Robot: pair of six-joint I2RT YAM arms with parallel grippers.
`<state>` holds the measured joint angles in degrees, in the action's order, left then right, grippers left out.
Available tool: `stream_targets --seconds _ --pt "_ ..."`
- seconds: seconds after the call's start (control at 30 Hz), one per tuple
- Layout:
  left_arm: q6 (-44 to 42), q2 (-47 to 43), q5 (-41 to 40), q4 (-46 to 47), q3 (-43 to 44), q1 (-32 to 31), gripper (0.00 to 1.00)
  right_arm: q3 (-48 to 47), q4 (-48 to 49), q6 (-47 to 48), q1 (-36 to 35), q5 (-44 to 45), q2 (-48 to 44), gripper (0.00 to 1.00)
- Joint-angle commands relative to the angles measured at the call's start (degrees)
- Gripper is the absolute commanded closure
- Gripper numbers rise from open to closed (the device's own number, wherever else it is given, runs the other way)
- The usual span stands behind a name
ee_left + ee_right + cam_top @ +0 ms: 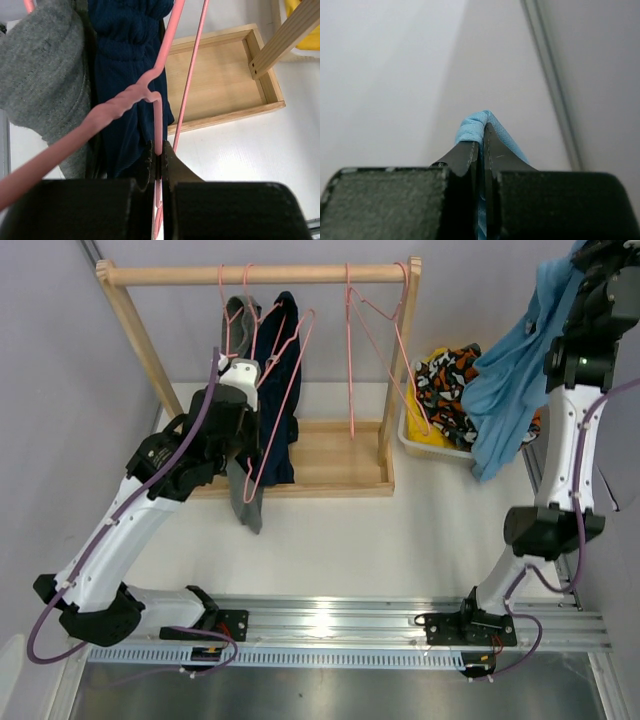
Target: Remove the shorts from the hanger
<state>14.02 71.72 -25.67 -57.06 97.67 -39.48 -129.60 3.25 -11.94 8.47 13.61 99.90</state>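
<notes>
Top external: shorts (510, 370) vertical in closed right claw (481, 144); left claw (159, 151) gripping hanger (122, 102)

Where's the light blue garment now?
Top view, far right: the light blue garment hangs from the shut right gripper, raised above the white basket, to the right of the wooden rack.

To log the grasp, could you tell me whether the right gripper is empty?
No, the right gripper is shut on a fold of light blue cloth, as the right wrist view shows.
</notes>
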Motion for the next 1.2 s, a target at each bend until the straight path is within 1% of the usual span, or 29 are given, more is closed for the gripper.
stream_targets --seconds 0.0,0.03,0.07,0.13,0.17,0.23,0.27,0.33,0.37,0.4,0.43,0.47,0.5,0.53,0.57,0.6,0.63,0.67,0.7,0.73,0.77,0.8,0.83,0.87,0.9,0.93,1.0,1.03,1.17 --pt "-0.14 -1.76 0.53 2.3 1.82 0.72 1.0 -7.6 16.05 -13.98 1.99 -7.45 7.86 1.0" --pt "0.04 -1.76 0.88 2.74 1.56 0.72 1.0 -3.33 18.7 -17.2 2.08 -7.37 9.68 1.0" --pt "0.3 -2.02 1.49 2.92 0.69 0.72 1.0 -2.68 19.51 -17.93 1.99 -7.54 11.09 1.0" --pt "0.65 -2.38 2.03 3.62 -0.19 0.72 1.0 -2.67 16.46 -17.68 0.94 -9.73 14.34 1.0" --pt "0.83 -2.55 2.12 3.88 -1.15 0.72 1.0 1.94 16.27 -17.94 0.5 -12.0 15.49 1.0" --pt "0.83 -2.82 2.12 5.02 -2.22 0.81 1.0 10.37 18.36 -17.68 -1.34 -12.9 15.07 1.0" --pt "0.66 -2.56 2.12 5.2 -2.39 0.81 1.0 19.9 19.59 -17.15 -2.13 -12.99 13.41 1.0" --pt "0.48 -0.81 2.03 5.12 -1.52 0.99 1.0 29.88 25.21 -17.06 -3.63 -12.99 11.12 0.98" --pt "0.22 -0.1 2.03 4.85 0.66 0.99 1.0 37.68 27.32 -16.62 -5.46 -12.21 9.02 0.82" --pt "0.04 0.69 1.94 4.5 1.46 1.08 1.0 40.63 27.25 -16.45 -6.44 -11.42 8.3 0.71" --pt "-0.05 1.48 1.59 4.32 2.34 1.08 1.0 42.92 27.17 -16.18 -7.49 -11.32 7.77 0.54" --pt "-0.48 3.06 1.41 4.06 4.35 1.08 1.0 44.77 23.86 -15.92 -8.81 -10.36 7.16 0.42" --pt "-0.66 4.03 1.24 3.54 6.72 1.16 1.0 47.14 21.65 -16.7 -10.74 -6.7 5.94 0.33" --pt "-1.1 5.0 0.37 3.1 7.53 1.25 1.0 48.38 20.06 -16.71 -11.45 -6.4 5.14 0.33" --pt "-1.54 7.18 -0.16 2.57 10.84 1.34 1.0 50.13 18.31 -17.06 -12.76 -5.7 4.0 0.33" --pt "-1.89 8.42 -0.69 1.43 14.01 1.43 1.0 55.28 18.46 -18.54 -13.47 -3.78 0.34 0.32" --pt "-2.59 9.56 -1.65 0.99 17.35 1.51 1.0 58.47 18.9 -19.42 -14.18 -3.07 -1.96 0.32" --pt "-3.03 10.79 -1.84 0.46 19.21 1.78 1.0 61.8 21.16 -20.04 -14.97 -2.36 -4.42 0.32" --pt "-3.38 13.33 -2.19 -1.02 21.05 1.87 1.0 67.93 22.41 -19.87 -16.89 -1.75 -9.67 0.32" --pt "-3.82 14.57 -3.15 -1.82 27.42 1.95 1.0 70.6 22.94 -19.7 -18.13 0.87 -12.42 0.32" --pt "-4.09 16.93 -3.51 -3.48 29.49 1.96 1.0 73.06 23.21 -19.52 -19.36 2.11 -15.14 0.31" --pt "-4.44 17.91 -3.86 -4.37 31.16 1.96 1.0 77.26 23.56 -18.21 -21.63 2.47 -20.13 0.31" --pt "-4.7 18.62 -4.56 -4.9 35.88 1.96 1.0 78.96 22.78 -17.68 -22.87 4.48 -22.62 0.31" --pt "-4.79 18.98 -4.48 -5.43 36.88 1.96 1.0 80.45 22.16 -17.24 -24.28 5.63 -24.99 0.27" --pt "-4.97 18.98 -4.65 -5.26 38.11 1.96 1.0 81.77 21.46 -16.28 -26.55 5.82 -27.19 0.27" --pt "-4.88 18.81 -5.26 -4.73 38.04 1.96 1.0 83.88 19.28 -15.14 -27.71 7.56 -31.39 0.25" --pt "-4.53 17.32 -5.44 -4.12 37.51 1.96 1.0 85.73 17.41 -14.6 -30.6 8.63 -35.71 0.25" --pt "-4.44 16.79 -5.53 -3.85 37.25 1.96 1.0 88.09 17.23 -13.9 -31.49 9.15 -39.74 0.24" --pt "-3.74 14.41 -6.23 -0.79 33.66 1.96 1.0 91.62 15.48 -13.37 -34.74 11.26 -46.98 0.24"
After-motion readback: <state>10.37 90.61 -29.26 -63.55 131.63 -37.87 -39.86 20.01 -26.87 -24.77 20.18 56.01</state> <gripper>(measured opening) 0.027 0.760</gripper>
